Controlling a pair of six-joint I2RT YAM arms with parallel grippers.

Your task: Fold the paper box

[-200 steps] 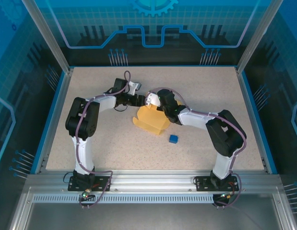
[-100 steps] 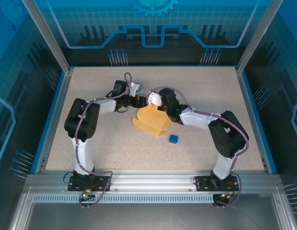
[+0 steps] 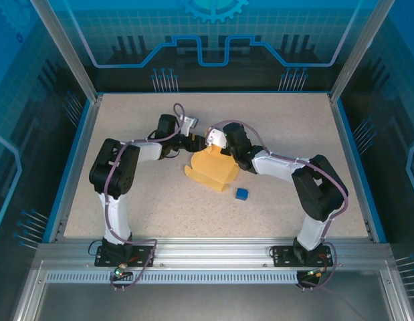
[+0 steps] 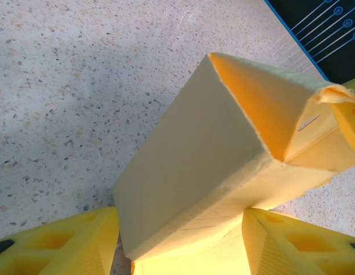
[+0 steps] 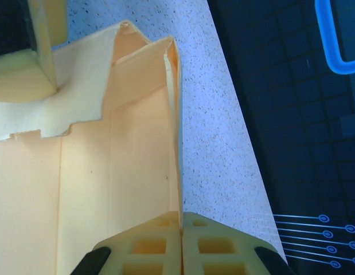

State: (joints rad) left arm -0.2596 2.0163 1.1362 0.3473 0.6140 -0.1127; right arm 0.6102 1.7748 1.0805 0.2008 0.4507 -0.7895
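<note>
top: pale yellow thin cardboard paper box (image 3: 211, 170) sits mid-frame on the speckled table (image 3: 280, 117) | left wrist: box runs long from lower left to upper right, open end upper right; left gripper (image 4: 180, 232) is part open around its near end | right wrist: box wall runs bottom to top; right gripper (image 5: 181, 223) pinches its edge

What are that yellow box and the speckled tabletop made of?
The box looks like thin matte card, pale yellow; its creases are sharp and its cut edges fibrous. The tabletop is likely stone-look laminate or composite, beige with dark flecks, dull; can't tell which.
</note>
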